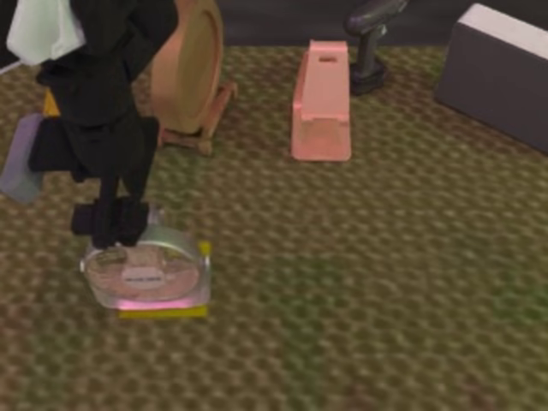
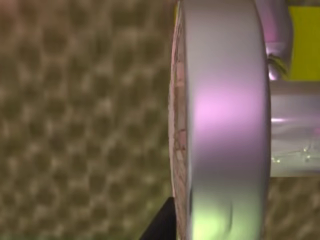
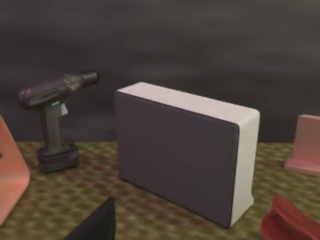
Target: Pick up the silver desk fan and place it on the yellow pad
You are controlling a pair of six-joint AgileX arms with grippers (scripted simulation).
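Observation:
The silver desk fan [image 1: 154, 272] rests on the yellow pad [image 1: 163, 312] at the front left of the table, and the pad's edges show along the fan's near and right sides. My left gripper [image 1: 116, 233] reaches down onto the fan's back rim and is shut on it. In the left wrist view the fan's broad silver rim [image 2: 227, 125] runs from top to bottom of the frame, with one dark finger [image 2: 161, 227] against its grille face. The yellow pad [image 2: 302, 45] shows behind the motor housing. My right gripper is parked out of the top view; its one visible finger [image 3: 95, 225] stands far off centre, so the gripper is open.
A tan wooden disc on a stand [image 1: 188, 68] stands just behind the left arm. A pink block [image 1: 321, 103], a grey drill [image 1: 368, 43] and a dark box with a white side [image 1: 501, 73] line the back. A lilac object [image 1: 21, 158] lies at the far left.

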